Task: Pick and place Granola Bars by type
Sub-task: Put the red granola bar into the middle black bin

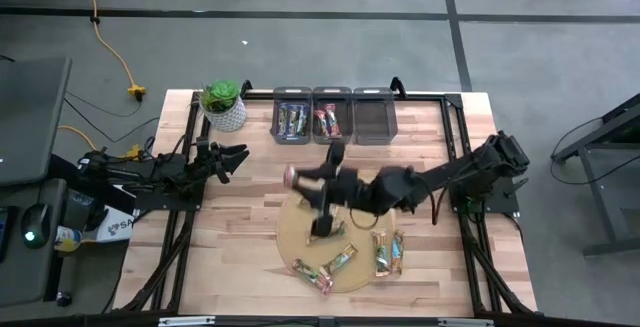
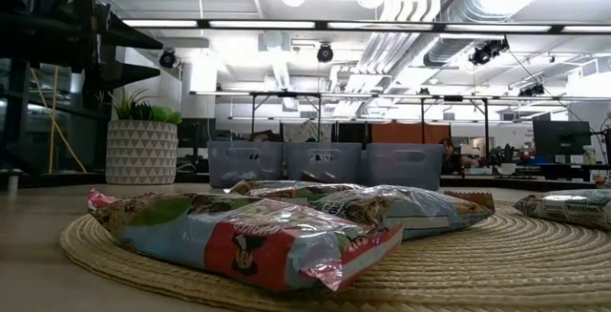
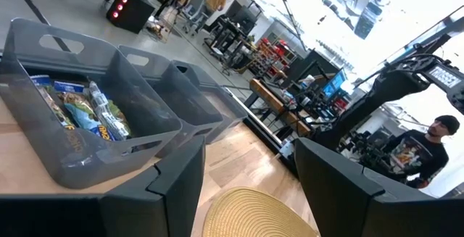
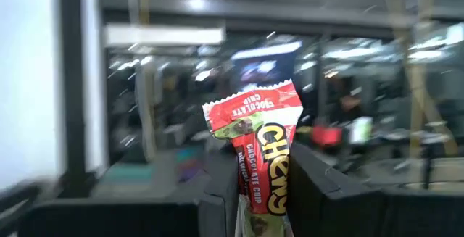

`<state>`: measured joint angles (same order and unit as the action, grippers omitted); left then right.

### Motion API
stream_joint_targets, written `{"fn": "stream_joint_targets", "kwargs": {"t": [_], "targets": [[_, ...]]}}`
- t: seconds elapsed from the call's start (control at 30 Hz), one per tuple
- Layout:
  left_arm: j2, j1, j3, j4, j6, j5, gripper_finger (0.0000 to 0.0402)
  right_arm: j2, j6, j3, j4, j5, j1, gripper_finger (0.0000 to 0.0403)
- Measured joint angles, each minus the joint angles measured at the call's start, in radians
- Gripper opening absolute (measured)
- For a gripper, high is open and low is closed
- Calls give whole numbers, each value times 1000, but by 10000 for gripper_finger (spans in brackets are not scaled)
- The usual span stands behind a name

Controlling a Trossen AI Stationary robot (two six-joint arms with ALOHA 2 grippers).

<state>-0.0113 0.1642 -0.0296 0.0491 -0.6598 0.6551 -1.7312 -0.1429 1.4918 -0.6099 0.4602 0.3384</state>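
— Writing on that wrapper?
— "CHEWY", "CHOCOLATE CHIP". My right gripper (image 4: 262,208) is clenched on the red granola bar (image 4: 259,157), standing upright on its long axis, above the mat (image 1: 290,229). My left gripper (image 1: 232,157) waits released, far left.

Three grey bins (image 1: 332,114), one mat (image 1: 290,229)

Three bins (image 1: 332,114) sit in a row at the back. A plant pot (image 1: 223,106) stands to their left. Granola Bars (image 1: 340,260) lie on the mat (image 1: 292,229) in front.
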Motion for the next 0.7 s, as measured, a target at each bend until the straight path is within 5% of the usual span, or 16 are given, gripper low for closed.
{"fn": "stream_joint_targets", "kwargs": {"t": [0.37, 0.7], "targets": [[0, 0, 0, 0, 0, -2, 211, 1, 9, 12, -97, 208, -188, 74], [0, 0, 0, 0, 0, -1, 211, 1, 212, 61, 254, 451, -423, 74]]}}
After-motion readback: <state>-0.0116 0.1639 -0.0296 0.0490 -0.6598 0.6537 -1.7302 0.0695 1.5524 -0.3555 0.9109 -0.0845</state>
